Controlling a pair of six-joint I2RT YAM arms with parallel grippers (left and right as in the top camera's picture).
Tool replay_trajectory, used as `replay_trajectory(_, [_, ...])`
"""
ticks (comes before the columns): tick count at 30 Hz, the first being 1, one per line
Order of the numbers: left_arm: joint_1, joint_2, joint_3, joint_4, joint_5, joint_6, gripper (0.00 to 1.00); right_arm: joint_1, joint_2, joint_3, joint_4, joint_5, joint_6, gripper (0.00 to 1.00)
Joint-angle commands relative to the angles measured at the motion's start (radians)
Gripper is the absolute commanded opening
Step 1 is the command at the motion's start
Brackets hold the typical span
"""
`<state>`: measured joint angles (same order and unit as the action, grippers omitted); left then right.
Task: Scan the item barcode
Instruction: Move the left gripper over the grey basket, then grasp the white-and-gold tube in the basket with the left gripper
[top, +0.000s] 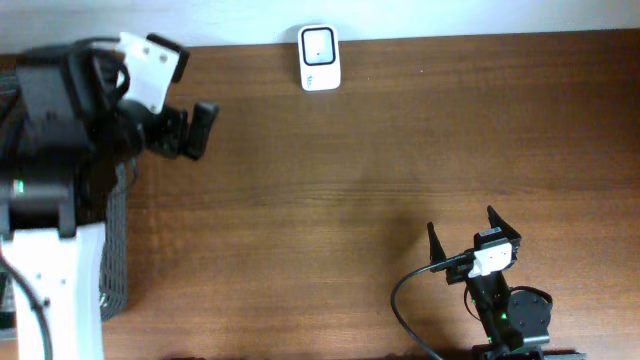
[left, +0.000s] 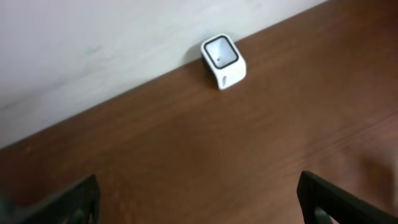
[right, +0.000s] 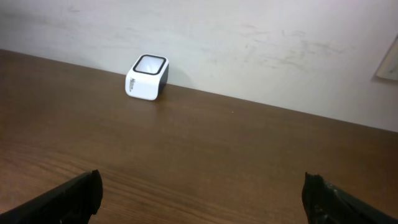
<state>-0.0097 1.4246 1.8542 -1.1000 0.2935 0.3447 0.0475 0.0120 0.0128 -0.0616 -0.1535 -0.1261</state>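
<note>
Small white scanner (top: 319, 58), upper centre; no item visible.
Looks light, rigid, slick plastic: grip its flat sides; left fingers (left: 71, 202) and right fingers (right: 68, 199) spread wide, empty.

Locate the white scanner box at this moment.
In the overhead view the white scanner stands alone at the table's far edge, right against the wall, roughly midway along it.
</note>
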Motion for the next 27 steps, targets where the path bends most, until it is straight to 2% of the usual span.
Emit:
replay_trajectory(1, [0.004,0.053,0.063,-0.027,0.119,-0.041,0.99,0.006,-0.008,-0.007,-0.003,0.008,0.011,0.98])
replay_trajectory(3, [0.005,0.069,0.063,-0.027,0.097,-0.040,0.99,0.006,-0.008,-0.007,-0.003,0.008,0.011,0.98])
replay_trajectory(4, [0.009,0.074,0.063,-0.034,0.001,-0.085,0.99,0.006,-0.008,-0.007,-0.003,0.008,0.011,0.98])
replay_trajectory(7, [0.097,0.055,0.063,-0.077,-0.332,-0.421,0.97,0.006,-0.008,-0.007,-0.003,0.008,0.011,0.98])
replay_trajectory(8, [0.160,0.038,0.063,-0.092,-0.369,-0.495,0.97,0.006,-0.008,-0.007,-0.003,0.008,0.011,0.98])
replay_trajectory(10, [0.313,0.010,0.063,-0.114,-0.369,-0.566,0.98,0.006,-0.008,-0.007,-0.003,0.008,0.011,0.98])
replay_trajectory(13, [0.499,0.014,0.057,-0.117,-0.369,-0.569,0.99,0.006,-0.008,-0.007,-0.003,0.008,0.011,0.99])
replay_trajectory(15, [0.620,0.024,0.032,-0.120,-0.369,-0.614,0.99,0.006,-0.008,-0.007,-0.003,0.008,0.011,0.98])
replay_trajectory(18, [0.751,0.024,-0.095,-0.121,-0.362,-0.651,0.99,0.006,-0.008,-0.007,-0.003,0.008,0.011,0.98])
replay_trajectory(21, [0.774,0.037,-0.267,-0.082,-0.361,-0.595,0.99,0.006,-0.008,-0.007,-0.003,0.008,0.011,0.98])
replay_trajectory(27, [0.774,0.201,-0.418,-0.050,-0.337,-0.398,1.00,0.006,-0.008,-0.007,-0.003,0.008,0.011,0.98])
